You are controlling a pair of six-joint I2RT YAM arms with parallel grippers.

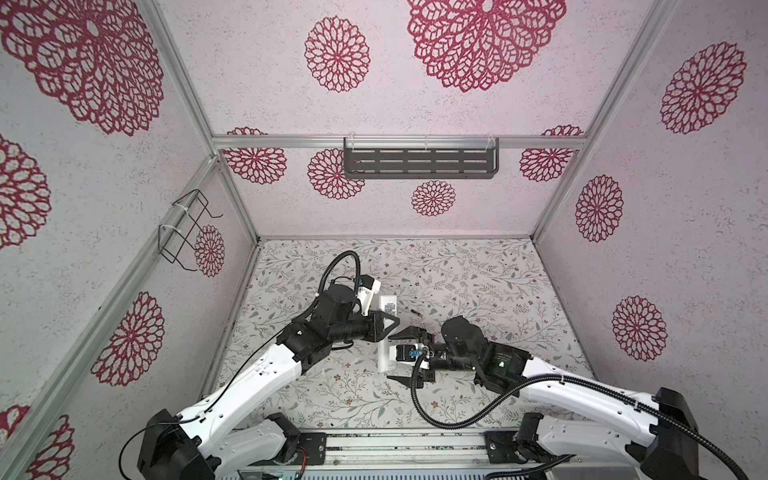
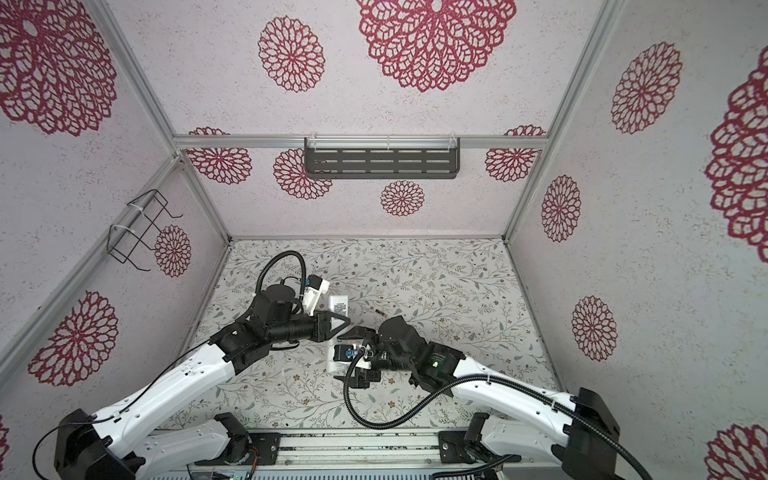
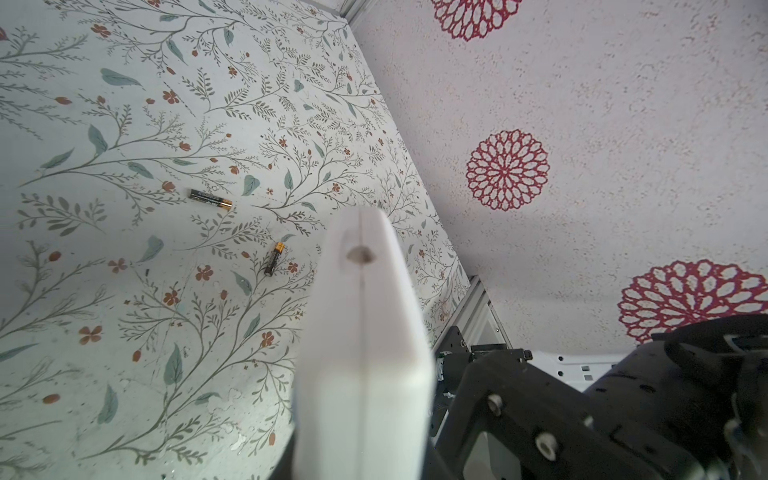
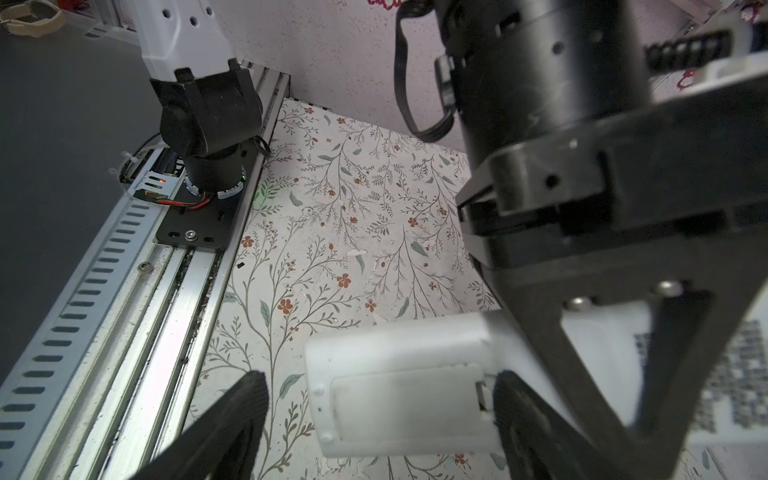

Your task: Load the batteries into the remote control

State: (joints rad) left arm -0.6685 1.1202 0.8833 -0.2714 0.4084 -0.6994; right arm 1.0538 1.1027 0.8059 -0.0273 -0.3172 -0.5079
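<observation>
The remote control is a long white bar that my left gripper is shut on at mid-length, holding it above the floral table. In the left wrist view the remote control runs away from the jaws. My right gripper is open and straddles the remote's near end, where the whitish battery cover sits in place. One finger lies at the cover's edge; the other stands apart. Two batteries lie loose on the table; in both top views one battery shows beyond the right gripper.
A grey slotted shelf hangs on the back wall and a black wire rack on the left wall. An aluminium rail with the left arm's base runs along the table's front edge.
</observation>
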